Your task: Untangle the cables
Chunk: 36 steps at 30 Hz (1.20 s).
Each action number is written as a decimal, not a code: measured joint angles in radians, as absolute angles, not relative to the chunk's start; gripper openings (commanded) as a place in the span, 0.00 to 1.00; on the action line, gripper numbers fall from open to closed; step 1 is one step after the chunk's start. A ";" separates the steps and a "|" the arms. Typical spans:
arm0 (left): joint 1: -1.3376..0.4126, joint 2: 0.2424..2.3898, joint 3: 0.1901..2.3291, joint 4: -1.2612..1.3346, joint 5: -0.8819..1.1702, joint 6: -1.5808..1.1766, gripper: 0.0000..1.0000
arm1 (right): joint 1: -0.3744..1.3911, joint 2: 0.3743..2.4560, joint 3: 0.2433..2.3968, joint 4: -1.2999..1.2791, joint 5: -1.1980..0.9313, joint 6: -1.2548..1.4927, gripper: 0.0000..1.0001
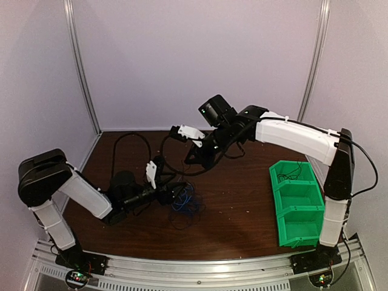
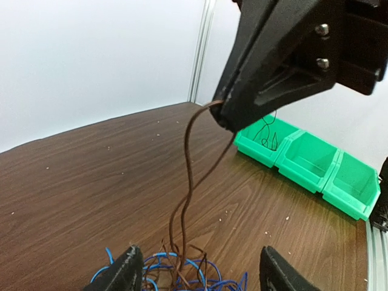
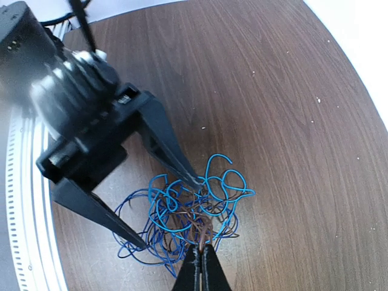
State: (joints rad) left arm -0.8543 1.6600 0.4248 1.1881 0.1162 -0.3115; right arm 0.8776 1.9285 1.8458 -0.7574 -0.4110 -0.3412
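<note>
Above the cables [image 3: 182, 212], right tool [image 3: 202, 245] pinches one strand [image 2: 188, 176] (left tool [image 2: 198, 257] spread).

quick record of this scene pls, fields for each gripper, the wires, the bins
left gripper: open, low over the table, fingers either side of the tangle
right gripper: shut on the brown wire, raised above the tangle
tangle: blue wires mixed with darker ones, lying on the table
brown wire: rises in a wavy line from the tangle to the right gripper
green bins: three joined compartments on the right side
far compartment: holds a thin dark wire
</note>
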 measured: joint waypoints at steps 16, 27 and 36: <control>-0.854 2.057 0.613 1.404 0.158 -0.388 0.25 | 0.863 1.783 2.000 -0.880 -0.585 -0.498 0.00; -0.852 2.127 0.569 1.474 0.135 -0.467 0.21 | 0.841 1.566 2.210 -0.849 -0.599 -0.532 0.00; -0.837 2.128 0.545 1.474 0.100 -0.504 0.23 | 0.767 1.577 2.223 -0.849 -0.591 -0.524 0.00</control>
State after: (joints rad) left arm -0.8371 2.1284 0.5453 1.4738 0.1001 -0.5037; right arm 0.7670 1.5768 2.2230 -0.8490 -0.5907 -0.5240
